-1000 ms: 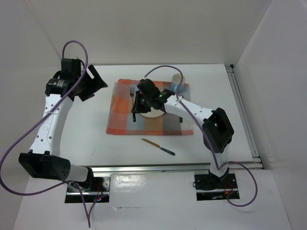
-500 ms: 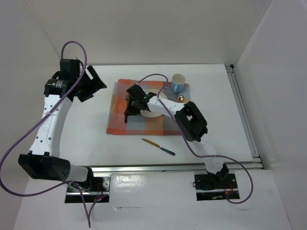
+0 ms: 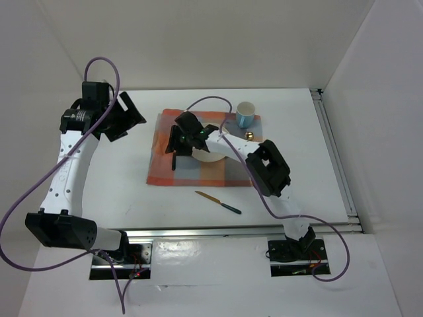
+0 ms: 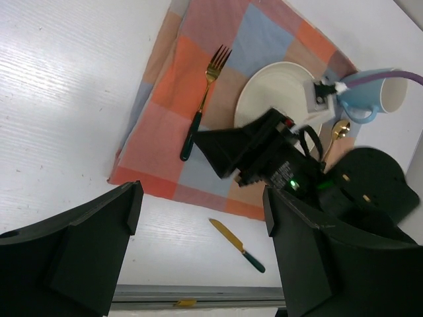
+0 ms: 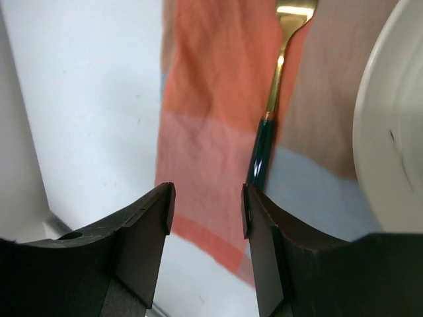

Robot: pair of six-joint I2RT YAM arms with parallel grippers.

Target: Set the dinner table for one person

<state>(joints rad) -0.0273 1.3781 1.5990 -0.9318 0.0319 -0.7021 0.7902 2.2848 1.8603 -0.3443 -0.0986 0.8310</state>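
Matte white dinner table (image 3: 132, 185), flat, plain, checked mat (image 3: 162, 166) on top

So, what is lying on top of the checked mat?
A fork, a white plate, a blue mug and a gold spoon. The right arm covers part of the plate and spoon.

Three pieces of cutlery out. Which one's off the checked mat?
The knife: it lies on the bare white table, on the near side of the mat. The fork and spoon both lie on the mat, either side of the plate.
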